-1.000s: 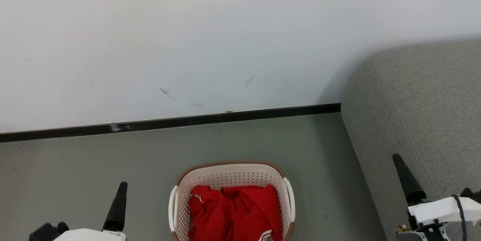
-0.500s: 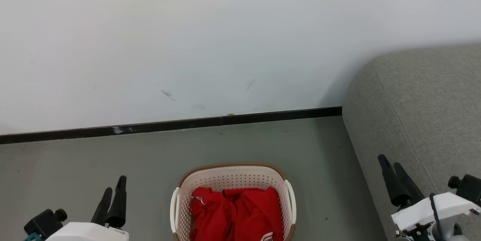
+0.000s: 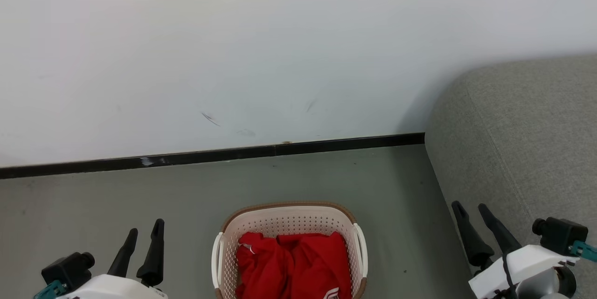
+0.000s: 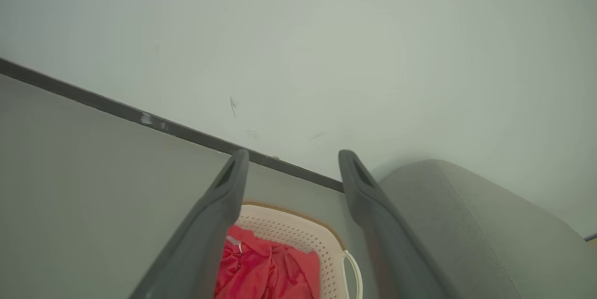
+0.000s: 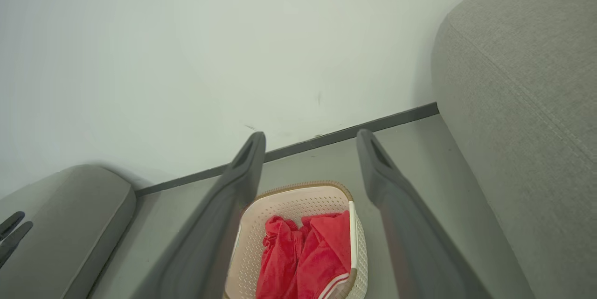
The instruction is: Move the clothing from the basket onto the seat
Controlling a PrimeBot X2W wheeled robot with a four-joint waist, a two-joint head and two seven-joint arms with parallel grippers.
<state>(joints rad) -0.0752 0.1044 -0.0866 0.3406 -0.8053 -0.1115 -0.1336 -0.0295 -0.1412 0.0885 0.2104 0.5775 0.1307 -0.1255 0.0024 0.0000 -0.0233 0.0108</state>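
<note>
– Red clothing [image 3: 291,266]: where does it lie?
– Heaped inside the basket [image 3: 289,219], which is cream perforated plastic with a brown rim. It stands on the grey floor [image 3: 186,196], a little out from the black skirting board [image 3: 210,154]. White striped trim shows at the heap's near edge.
– And the seat [image 3: 522,140]?
– Grey woven upholstery, to the basket's right and apart from it, with floor between them.
– What about the fingers?
– The left gripper [image 3: 147,225] hangs low, left of the basket, its fingers spread wide with nothing between them. The right gripper [image 3: 468,205] hangs low beside the seat's flank, fingers equally parted and empty. Both point toward the white wall [image 3: 280,47], clear of basket and clothing.
</note>
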